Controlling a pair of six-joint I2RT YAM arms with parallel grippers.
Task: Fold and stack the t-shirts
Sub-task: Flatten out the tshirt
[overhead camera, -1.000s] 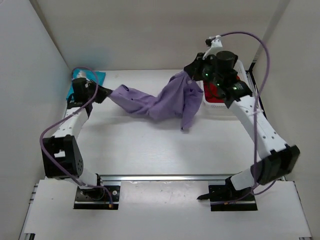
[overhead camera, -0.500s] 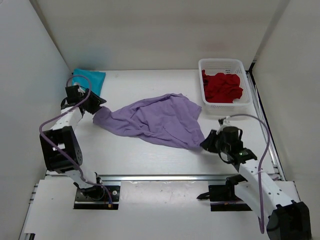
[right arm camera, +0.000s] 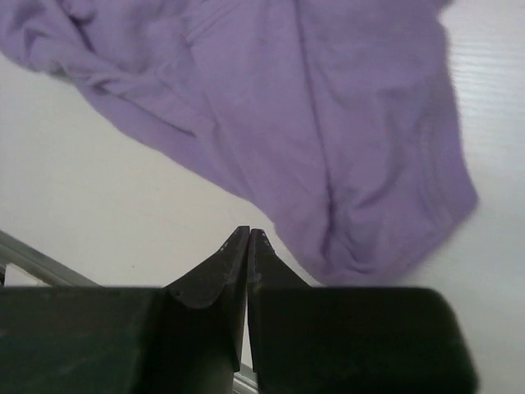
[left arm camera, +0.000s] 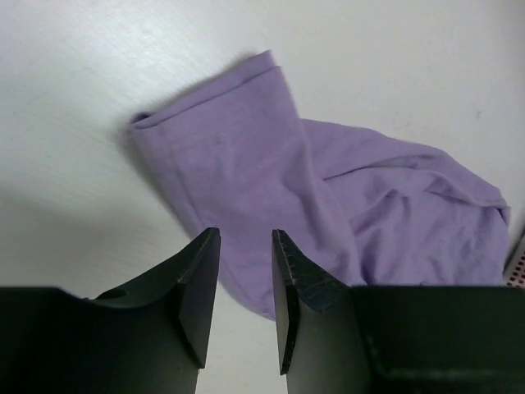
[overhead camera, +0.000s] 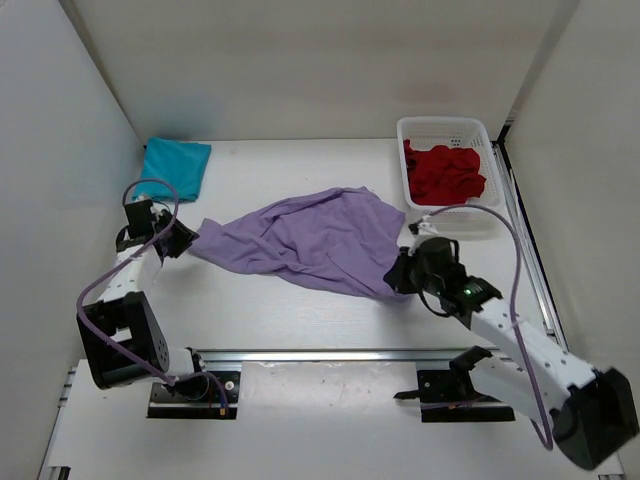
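The lavender t-shirt (overhead camera: pixel 300 238) lies spread and wrinkled on the table's middle. It also shows in the left wrist view (left arm camera: pixel 246 189) and in the right wrist view (right arm camera: pixel 328 123). My left gripper (overhead camera: pixel 184 240) sits at the shirt's left end, and its jaws (left arm camera: pixel 244 238) are open with nothing between them. My right gripper (overhead camera: pixel 396 276) is at the shirt's near right corner, and its jaws (right arm camera: pixel 248 233) are shut and empty, just short of the cloth. The teal t-shirt (overhead camera: pixel 175 165) lies folded at the back left. The dark red t-shirt (overhead camera: pixel 445 172) lies crumpled in the basket.
The white mesh basket (overhead camera: pixel 448 126) stands at the back right, against the right wall. White walls close in the left, back and right sides. A metal rail (overhead camera: pixel 330 355) runs along the table's near edge.
The shirt, held up at the back by both grippers a second ago, now lies on the table. My left gripper has let go and drawn back left. My right gripper has edged towards the shirt's corner.
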